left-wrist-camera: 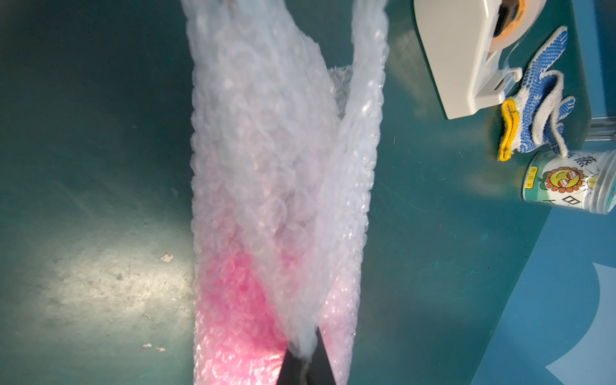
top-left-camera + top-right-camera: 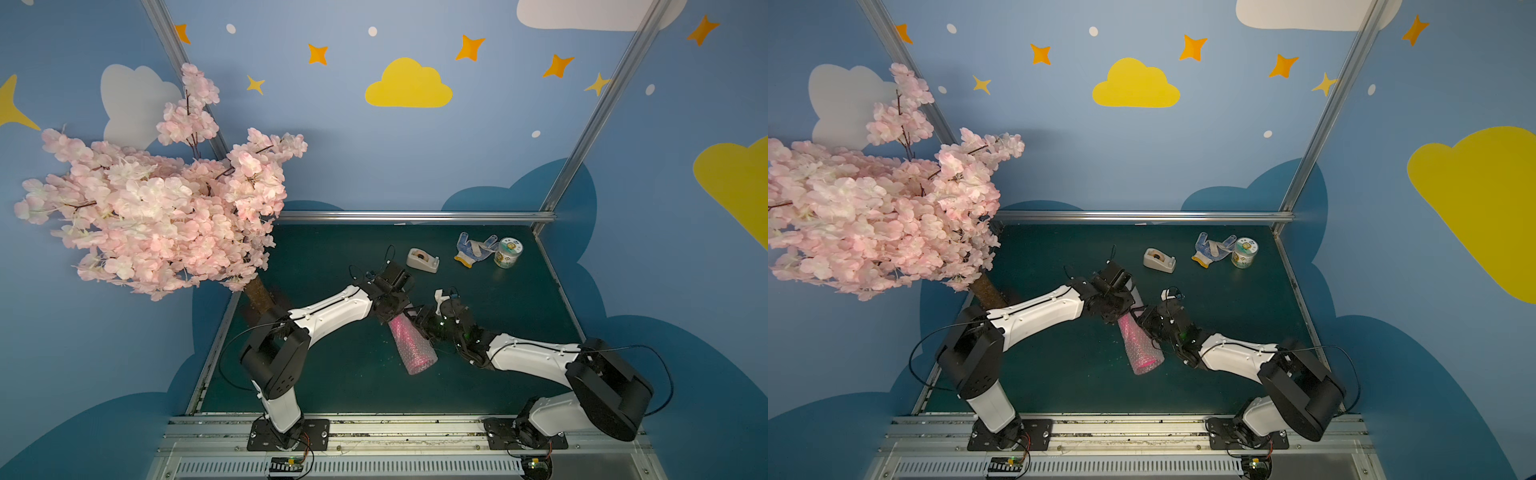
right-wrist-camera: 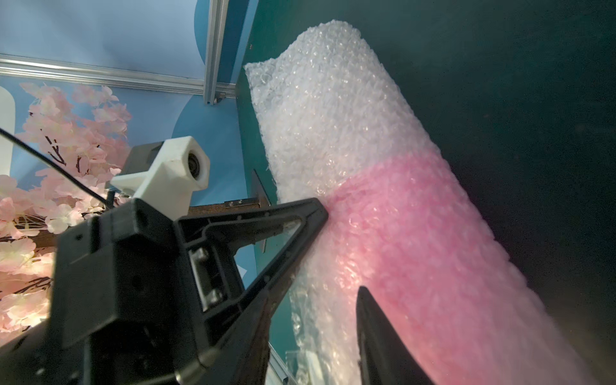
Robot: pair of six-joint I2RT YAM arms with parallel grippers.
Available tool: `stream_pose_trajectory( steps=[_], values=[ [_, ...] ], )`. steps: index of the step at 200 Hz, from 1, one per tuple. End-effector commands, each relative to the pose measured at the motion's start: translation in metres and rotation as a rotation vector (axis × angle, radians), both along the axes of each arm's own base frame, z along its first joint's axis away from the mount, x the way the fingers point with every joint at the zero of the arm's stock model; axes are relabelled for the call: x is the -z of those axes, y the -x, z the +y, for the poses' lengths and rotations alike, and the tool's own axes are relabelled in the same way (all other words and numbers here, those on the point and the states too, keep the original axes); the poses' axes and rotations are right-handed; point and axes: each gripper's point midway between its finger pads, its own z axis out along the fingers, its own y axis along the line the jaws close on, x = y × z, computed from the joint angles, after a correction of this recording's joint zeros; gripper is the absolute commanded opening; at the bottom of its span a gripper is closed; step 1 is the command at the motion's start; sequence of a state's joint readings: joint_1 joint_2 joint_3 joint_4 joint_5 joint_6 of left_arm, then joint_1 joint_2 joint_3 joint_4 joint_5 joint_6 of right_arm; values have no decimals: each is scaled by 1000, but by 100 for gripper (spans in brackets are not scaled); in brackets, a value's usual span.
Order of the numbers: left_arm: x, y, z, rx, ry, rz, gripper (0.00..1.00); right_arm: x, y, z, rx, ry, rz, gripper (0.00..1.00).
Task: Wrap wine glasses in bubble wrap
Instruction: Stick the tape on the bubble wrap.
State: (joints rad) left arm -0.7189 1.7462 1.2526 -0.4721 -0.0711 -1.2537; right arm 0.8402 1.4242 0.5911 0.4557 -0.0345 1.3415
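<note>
In both top views a dark green table [image 2: 332, 386] is bounded by aluminium rails [image 2: 415, 216] and blue walls [image 2: 415, 166]. The near half is seen open, with tape dispenser [image 2: 423, 260], glove [image 2: 473, 249] and can [image 2: 508, 252] set far right. The pink goblet [image 2: 419, 365], rolled in bubble wrap [image 2: 1140, 345], is found mid-table. In the left wrist view the left hand [image 1: 306, 361] is clamped on a flap of the bubble wrap. In the right wrist view the right hand [image 3: 343, 250] is held apart against the roll.

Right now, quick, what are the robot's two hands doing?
Left gripper: closed, pinching a flap of the bubble wrap.
Right gripper: open, jaws apart beside the wrapped goblet.
</note>
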Motion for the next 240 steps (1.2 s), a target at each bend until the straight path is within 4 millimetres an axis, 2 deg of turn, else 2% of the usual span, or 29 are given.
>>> stream_pose_trajectory(
  steps=[1,27,64,87,100,114,122,147,156,166,169,183,240],
  values=[
    [20,21,13,16,-70,90,3,-15,-6,0,8,3,-32,45],
    [21,22,13,17,-72,95,2,-17,-6,-4,13,10,-43,46],
    [22,22,14,16,-74,97,2,-40,-9,-12,18,35,-110,46],
    [21,21,14,17,-76,94,2,-46,-10,-21,34,59,-126,45],
    [21,21,13,16,-75,96,2,-42,-9,-27,43,72,-115,37],
    [21,21,13,17,-74,96,2,-36,-7,-33,49,89,-94,17],
    [21,21,13,17,-75,97,2,-33,-6,-33,43,87,-89,10],
    [21,20,12,20,-78,96,2,-34,-4,-21,-23,75,-95,0],
    [20,20,12,20,-78,96,2,-34,-3,-13,-65,75,-91,0],
    [20,20,12,20,-79,96,2,-25,1,-8,-103,83,-69,0],
    [20,20,12,20,-79,96,2,-35,-2,-3,-108,64,-82,0],
    [20,20,12,20,-79,97,2,-31,-3,3,-126,51,-65,0],
    [20,19,11,19,-73,100,2,-27,2,11,-174,28,-56,0]
  ],
)
